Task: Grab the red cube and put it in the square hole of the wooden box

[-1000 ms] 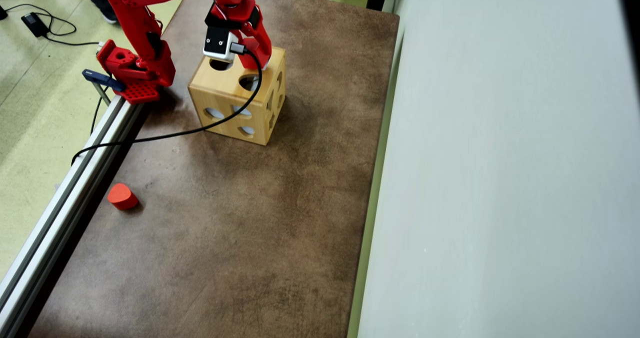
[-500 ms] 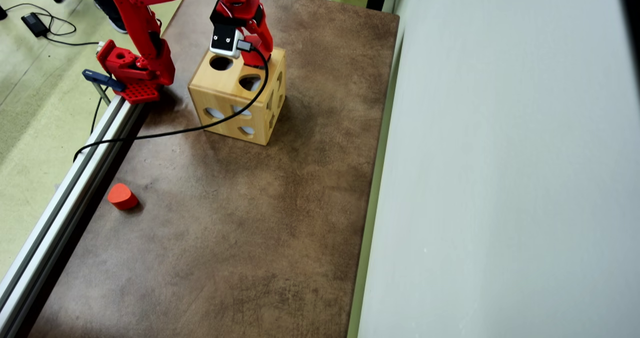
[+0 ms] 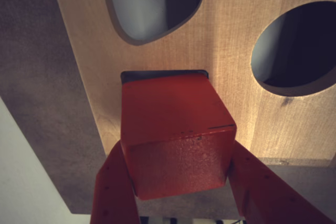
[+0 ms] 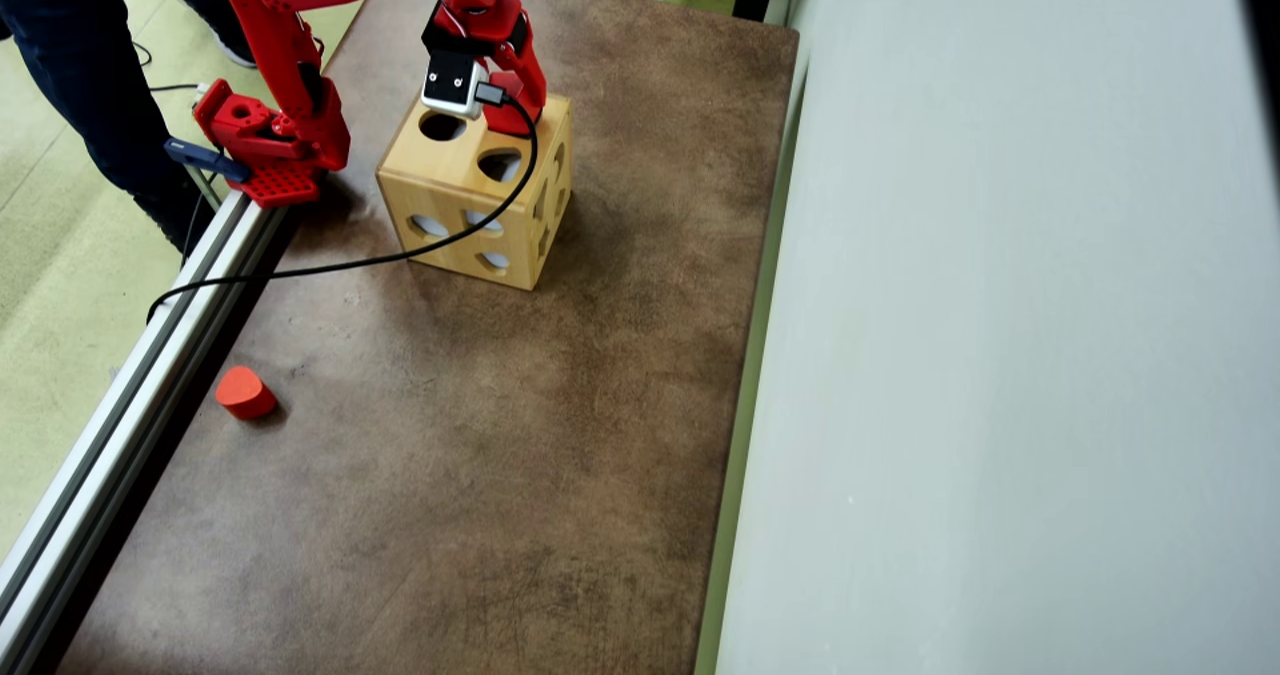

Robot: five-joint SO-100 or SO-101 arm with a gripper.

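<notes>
In the wrist view my gripper [image 3: 178, 156] is shut on the red cube [image 3: 170, 124], with one red finger [image 3: 113, 187] on its left and one on its right. The cube sits right over the top face of the wooden box [image 3: 236, 93]. Only a thin dark strip of the square hole [image 3: 163, 73] shows along the cube's far edge; the cube hides the rest. I cannot tell how deep the cube is in the hole. In the overhead view the gripper [image 4: 515, 105] is above the far corner of the box [image 4: 470, 195], and the cube is hard to pick out there.
The box top has a rounded hole [image 3: 152, 3] and a round hole [image 3: 296, 45] beyond the cube. A red rounded block [image 4: 245, 392] lies on the brown table near the metal rail [image 4: 130, 405]. A black cable [image 4: 350, 263] runs across the box. The arm base [image 4: 265, 145] is left of the box.
</notes>
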